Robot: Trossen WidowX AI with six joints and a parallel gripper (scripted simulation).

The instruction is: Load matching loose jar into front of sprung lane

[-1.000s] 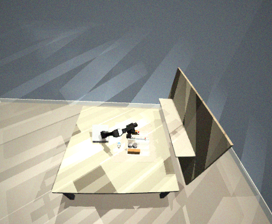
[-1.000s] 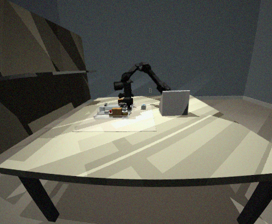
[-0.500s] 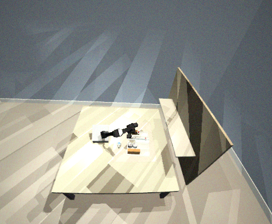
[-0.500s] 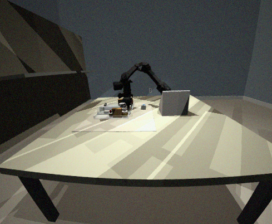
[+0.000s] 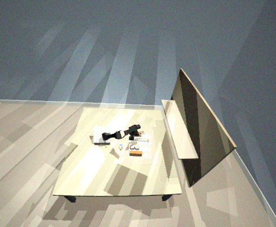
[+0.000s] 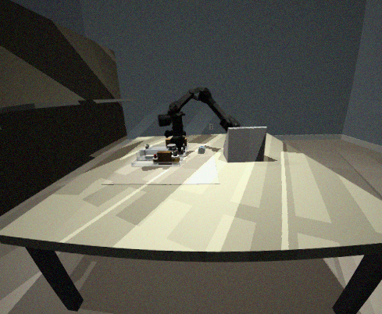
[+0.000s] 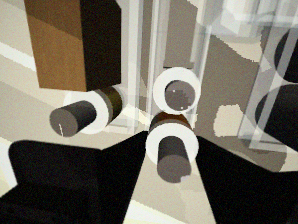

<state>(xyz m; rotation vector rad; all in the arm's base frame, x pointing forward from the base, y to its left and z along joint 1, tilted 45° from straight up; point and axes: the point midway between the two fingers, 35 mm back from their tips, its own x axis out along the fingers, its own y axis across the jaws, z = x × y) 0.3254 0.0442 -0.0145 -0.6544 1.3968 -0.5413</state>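
My gripper (image 5: 131,138) (image 7: 170,138) points down at the front end of the clear middle lane. It is shut on a jar with a brown body, a white shoulder and a dark grey cap (image 7: 174,167). Just beyond it in the wrist view, in the lane, stands a jar with a white shoulder and grey cap (image 7: 176,95). The two look very close; whether they touch cannot be told. The lane's clear side wall (image 7: 200,75) runs away from the gripper. The pusher plate and the held jar's base are hard to make out.
A similar jar (image 7: 95,112) stands left of the gripper by a brown block (image 7: 55,45). Dark round items (image 7: 282,112) are at the right. A blue-white item (image 5: 121,145) (image 6: 201,149), an orange-brown block (image 5: 135,153) (image 6: 165,156) and a grey box (image 6: 244,144) are nearby.
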